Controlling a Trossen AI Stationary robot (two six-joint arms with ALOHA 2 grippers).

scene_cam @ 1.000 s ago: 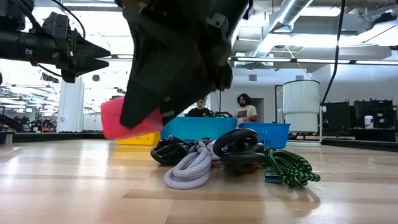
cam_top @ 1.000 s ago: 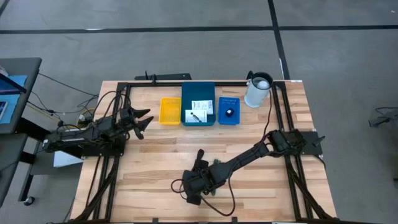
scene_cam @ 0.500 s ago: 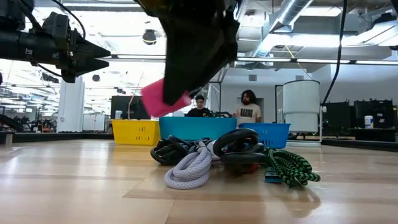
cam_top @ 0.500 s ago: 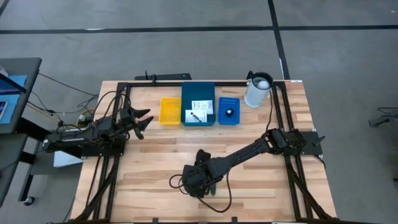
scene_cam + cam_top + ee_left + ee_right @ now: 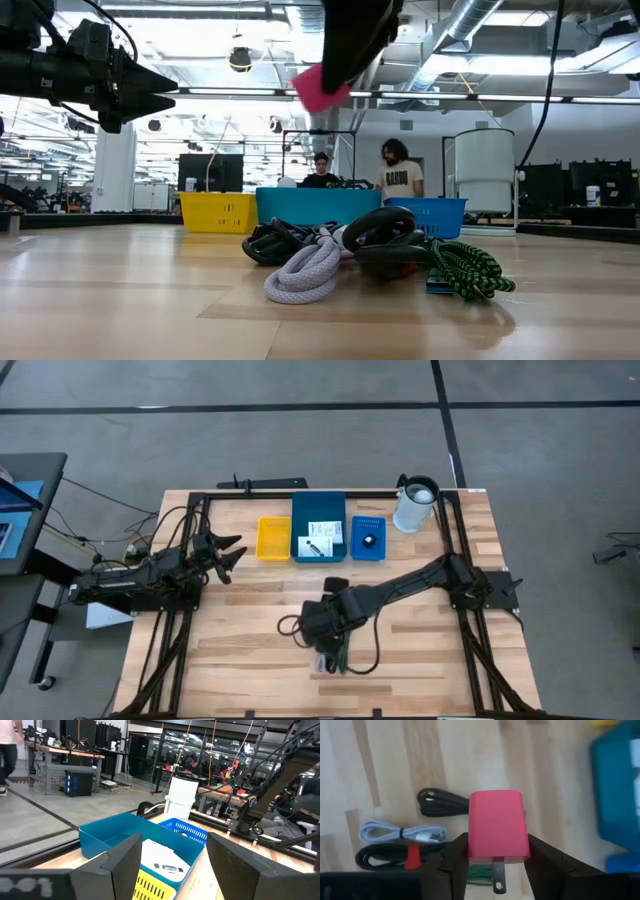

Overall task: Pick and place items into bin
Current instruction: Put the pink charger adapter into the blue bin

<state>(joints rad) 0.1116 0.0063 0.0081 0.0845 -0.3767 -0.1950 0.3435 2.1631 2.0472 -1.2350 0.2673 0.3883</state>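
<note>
cables: [image 5: 335, 657] neatly tied bundles on the table [image 5: 250, 610], 6 o'clock of the teal bin [image 5: 319, 525]
charger: [image 5: 498, 826] pink-red plug, prongs out
right gripper: [image 5: 495, 857] fingers clamped on it
left gripper: [image 5: 172, 860] fingers wide

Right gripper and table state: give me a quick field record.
right gripper: shut on pink plug, raised above the cable bundles
left gripper: open, idle at the table's left side
teal bin: holds white cards
blue basket: one small dark item
yellow bin: looks empty
</note>
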